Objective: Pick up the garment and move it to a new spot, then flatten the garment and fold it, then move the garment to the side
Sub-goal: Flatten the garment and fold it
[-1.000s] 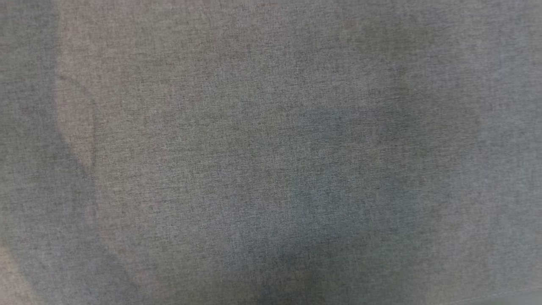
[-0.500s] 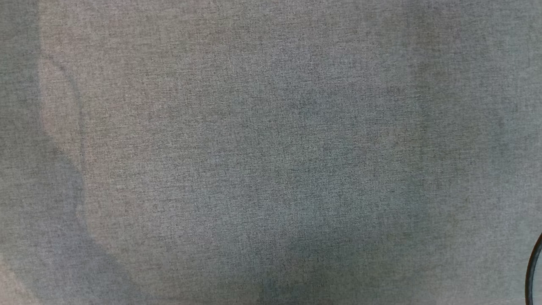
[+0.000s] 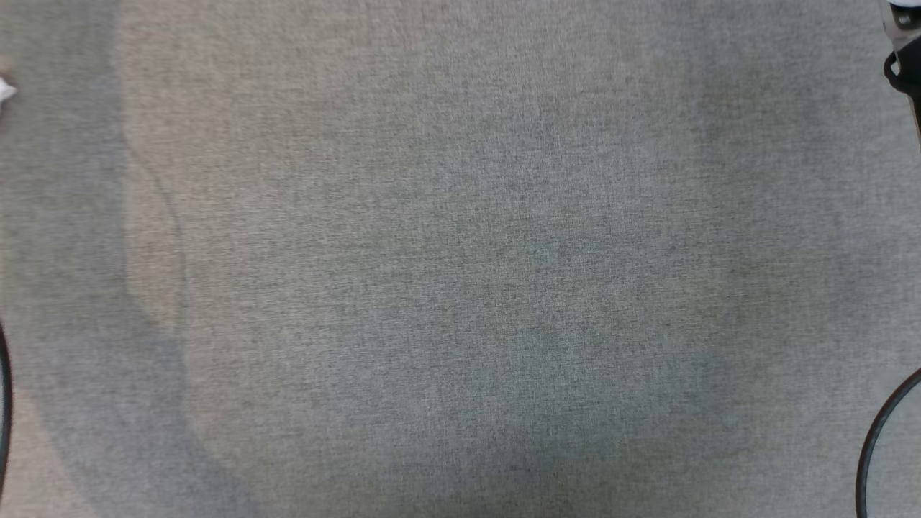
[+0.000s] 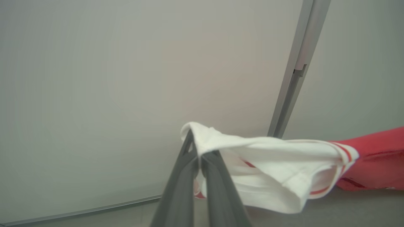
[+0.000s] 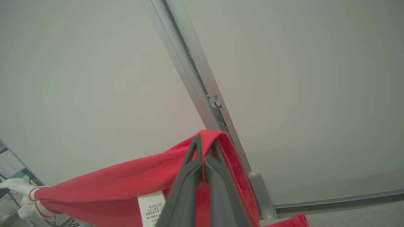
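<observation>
The garment is red with a white, red-striped part. In the left wrist view my left gripper point(image 4: 199, 159) is shut on a white fold of the garment point(image 4: 271, 170), which hangs stretched to the right into its red part point(image 4: 375, 157). In the right wrist view my right gripper point(image 5: 204, 157) is shut on a red fold of the garment point(image 5: 126, 183). From there the cloth runs left to a white striped cuff point(image 5: 23, 192), and a white care label point(image 5: 151, 208) shows beside the fingers. The garment hangs taut between the two grippers, in front of a pale wall.
The head view looks down on a grey cloth-covered table point(image 3: 460, 259). Dark cables curve in at its lower right point(image 3: 874, 439) and lower left point(image 3: 3, 403). A pale and dark robot part point(image 3: 903, 50) is at the top right. A metal wall strip point(image 4: 293, 72) stands behind the garment.
The head camera has moved over the grey table. Cables at both lower edges and a robot part at the top right have come into the picture.
</observation>
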Robot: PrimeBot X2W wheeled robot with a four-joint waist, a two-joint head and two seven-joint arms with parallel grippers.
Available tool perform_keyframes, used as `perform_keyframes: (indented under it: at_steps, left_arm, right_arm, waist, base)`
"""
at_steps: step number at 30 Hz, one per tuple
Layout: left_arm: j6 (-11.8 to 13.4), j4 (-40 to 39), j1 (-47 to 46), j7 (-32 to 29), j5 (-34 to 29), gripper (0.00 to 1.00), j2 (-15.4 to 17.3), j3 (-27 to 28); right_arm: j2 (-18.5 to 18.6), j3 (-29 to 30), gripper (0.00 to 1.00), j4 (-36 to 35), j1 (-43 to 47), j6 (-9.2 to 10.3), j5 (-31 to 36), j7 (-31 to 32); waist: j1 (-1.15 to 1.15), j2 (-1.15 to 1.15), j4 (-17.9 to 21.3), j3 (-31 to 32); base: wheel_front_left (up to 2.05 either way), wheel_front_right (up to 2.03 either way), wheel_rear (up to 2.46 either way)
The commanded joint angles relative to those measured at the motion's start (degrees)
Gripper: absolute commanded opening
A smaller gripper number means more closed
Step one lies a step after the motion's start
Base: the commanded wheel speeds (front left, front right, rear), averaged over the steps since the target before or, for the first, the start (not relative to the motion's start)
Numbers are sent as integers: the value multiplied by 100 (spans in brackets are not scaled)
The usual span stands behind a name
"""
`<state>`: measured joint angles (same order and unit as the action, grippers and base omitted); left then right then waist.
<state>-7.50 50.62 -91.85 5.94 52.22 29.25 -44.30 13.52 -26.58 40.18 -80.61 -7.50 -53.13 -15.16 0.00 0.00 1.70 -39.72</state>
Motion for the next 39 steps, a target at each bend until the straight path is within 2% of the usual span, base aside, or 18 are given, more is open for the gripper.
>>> perform_keyframes:
  at_steps: [1,9,20,25,28,31,32,33,39]
  left_arm:
    - [3,-7,140,73,85,0,-50,-67]
    - [3,-466,991,221,618,0,-37,-472]
    - [3,-1130,3416,356,1453,0,425,-1100]
    - [28,-1448,4557,479,1888,0,602,-1107]
    - [156,-1853,5225,524,2100,0,720,-1158]
    - [484,-2516,6059,576,2271,0,881,-1275]
    - [484,-2516,6059,576,2271,0,881,-1275]
    - [666,-2873,6397,590,2343,0,953,-1323]
    - [1136,-3804,7144,694,2503,0,1165,-1363]
  right_arm:
    - [101,-93,0,46,83,-1,-99,-2]
    - [159,-308,0,-219,772,-1,-460,-2]
    - [421,-844,0,-737,3132,-1,-1192,-2]
    - [681,-1022,0,-965,4140,-1,-1519,-2]
    - [859,-1136,0,-1108,4680,-1,-1625,-2]
    - [1059,-1217,0,-1332,5337,-1,-1702,-2]
    - [1059,-1217,0,-1332,5337,-1,-1702,-2]
    - [1171,-1162,0,-1461,5644,-1,-1676,-2]
    - [1342,-939,0,-1775,6415,-1,-1569,-2]
  waist:
    - [0,0,-76,185]
    - [0,0,-126,959]
    - [0,0,-69,2672]
    - [0,0,-64,3340]
    - [0,0,-70,3647]
    - [0,0,-123,3921]
    - [0,0,-123,3921]
    - [0,0,-157,3969]
    - [0,0,-236,3990]
  base:
    - [0,0,0]
    - [0,0,0]
    - [0,0,0]
    - [0,0,0]
    - [0,0,0]
    - [0,0,0]
    - [0,0,0]
    - [0,0,0]
    - [0,0,0]
